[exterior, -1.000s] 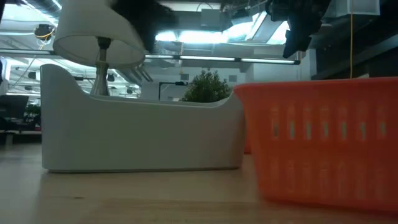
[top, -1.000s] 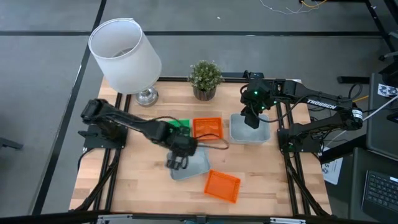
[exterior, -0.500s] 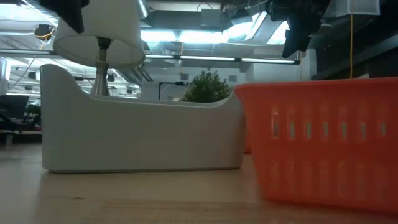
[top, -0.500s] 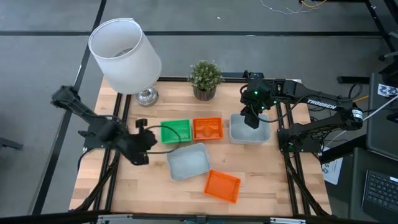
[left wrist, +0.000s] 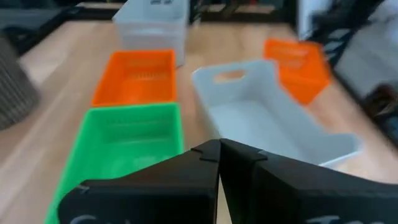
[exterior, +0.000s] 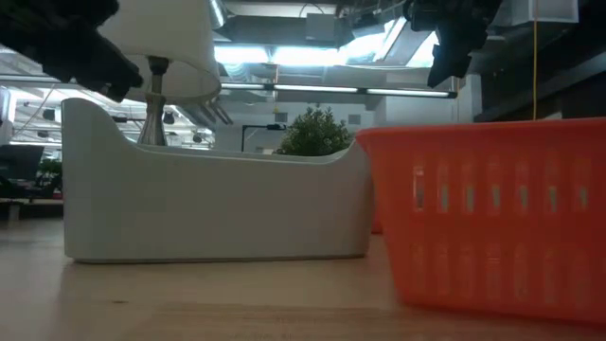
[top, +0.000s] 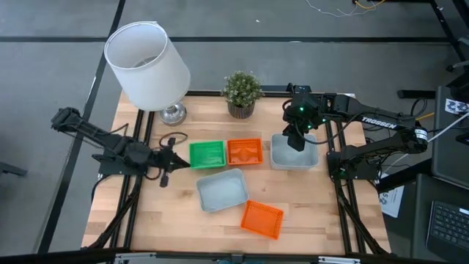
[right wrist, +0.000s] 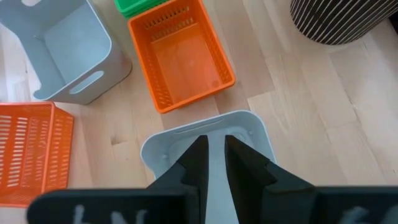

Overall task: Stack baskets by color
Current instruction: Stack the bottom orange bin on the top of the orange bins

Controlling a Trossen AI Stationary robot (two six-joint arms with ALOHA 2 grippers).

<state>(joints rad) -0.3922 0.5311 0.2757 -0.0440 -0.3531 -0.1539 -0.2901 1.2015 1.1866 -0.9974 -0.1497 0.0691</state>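
Left gripper (top: 163,159) sits at the left part of the tabletop (top: 176,220), just left of the green basket (top: 207,155), fingers pressed together, holding nothing; the left wrist view shows both dark fingers (left wrist: 205,163) meeting in a point with the green basket (left wrist: 124,140) right ahead. Right gripper (top: 295,141) hangs over the grey basket at the back right (top: 294,155), fingers a small gap apart; the right wrist view shows the two fingers (right wrist: 194,158) parallel over that basket's rim (right wrist: 205,127), but I can't tell whether they actually grip the wall or just hover above it. Basket layout from the high view: green, orange (top: 244,151) and grey run in a row across the middle of the tabletop, green and orange touching side by side, grey just to the right of orange. A second grey basket (top: 222,190) lies in front of that row, turned at a slight angle. A second orange basket (top: 262,218) sits nearer the front edge, also angled, just beside the front grey one. In the low view the front grey basket (exterior: 213,204) and the front orange basket (exterior: 488,218) fill the foreground side by side. Whether any basket in the row has another nested inside, can't tell. White lamp (top: 146,66) and potted plant (top: 242,92) stand at the back edge.
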